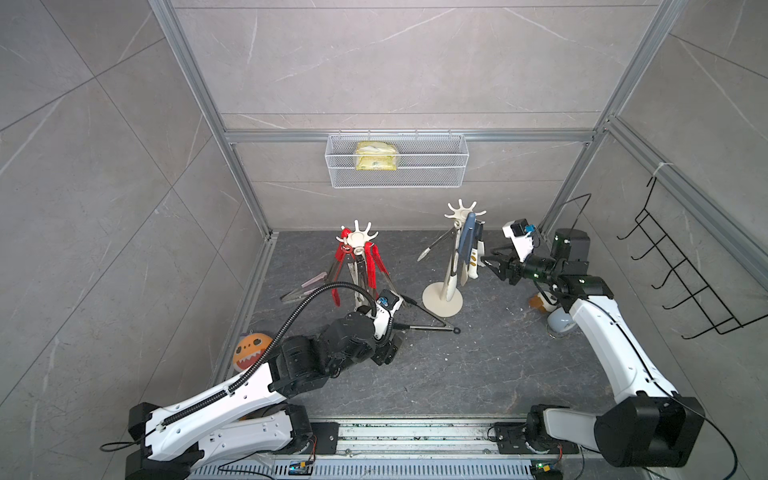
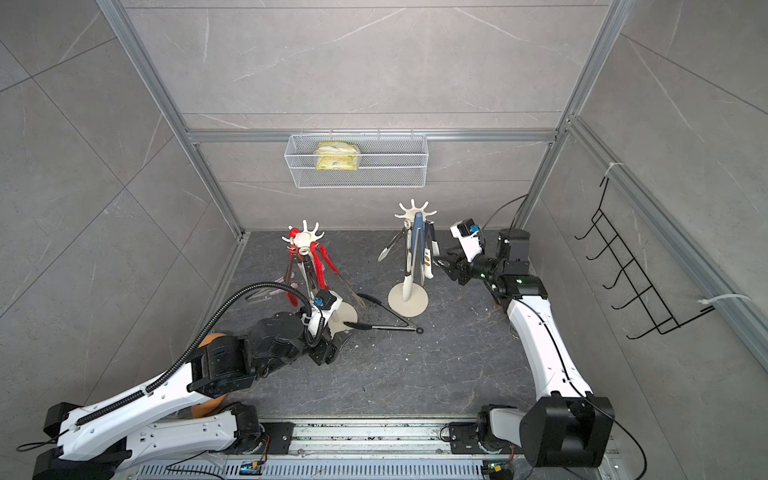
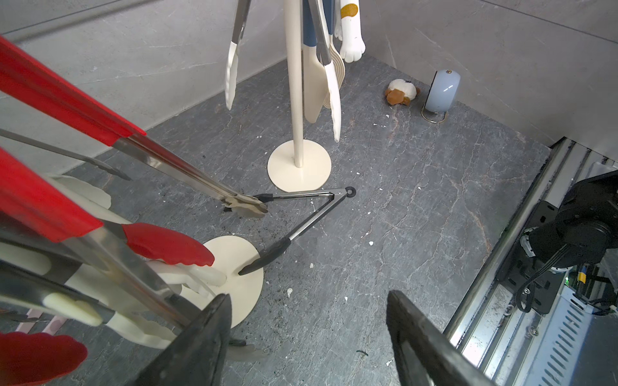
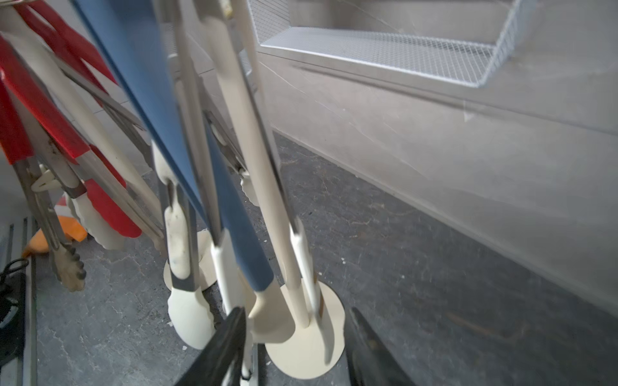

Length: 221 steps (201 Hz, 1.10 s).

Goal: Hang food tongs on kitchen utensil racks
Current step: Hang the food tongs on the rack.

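**One Pair Left on the Table**

The black-tipped tongs point(image 3: 316, 218) lie flat on the table point(image 1: 478, 374), spread in a V just on the robot's side of the blue-tongs rack point(image 1: 441, 305). Their ring end is nearest its base, and one black tip rests on the base of the neighbouring red-tongs rack point(image 1: 358, 237). The left tool point(image 3: 307, 295) hovers high, a little further from the blue-tongs rack than that pair, jaws wide with nothing between them. The right tool point(image 1: 487, 258) stands just beside the rack's hanging cream and blue-grey tongs point(image 1: 466, 237), jaws parted and gripping nothing (its wrist view shows only an open gap).

The likely step is the pickup. The left tool would do well to close across both steel arms near the hinge, leaving the ring clear. It should lift before swinging, so the tip comes off the base without nudging it. The best room lies on the robot's side of the blue-tongs rack, where the table is bare. Beyond it the back wall is near, and its splayed tongs could snag a careless sweep.
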Available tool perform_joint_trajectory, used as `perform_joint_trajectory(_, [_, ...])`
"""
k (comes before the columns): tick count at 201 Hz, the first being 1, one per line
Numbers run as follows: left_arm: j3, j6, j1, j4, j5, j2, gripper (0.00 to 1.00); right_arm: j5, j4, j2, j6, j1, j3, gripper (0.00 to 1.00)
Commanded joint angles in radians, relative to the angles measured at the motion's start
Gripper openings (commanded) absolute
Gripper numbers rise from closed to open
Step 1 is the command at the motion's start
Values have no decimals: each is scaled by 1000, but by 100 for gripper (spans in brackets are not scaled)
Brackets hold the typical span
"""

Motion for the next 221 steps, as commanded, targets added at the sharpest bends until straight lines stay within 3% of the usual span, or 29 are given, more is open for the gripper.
perform_joint_trajectory(1, [12,29,3,35,21,1,76,104,20,-61,344,-16,-69,53])
perform_joint_trajectory(46, [-7,74,5,50,58,-13,78,222,-206,-66,831,-16,-214,50])
perform_joint_trajectory(92, [-28,118,53,42,244,-1,77,275,-263,-147,1086,4,-429,50])
perform_joint_trajectory(150, [-63,111,91,95,381,155,71,263,-263,-231,970,13,-514,54])
perform_joint_trajectory(221, [-6,129,95,159,339,411,65,166,-129,-406,846,13,-462,59])
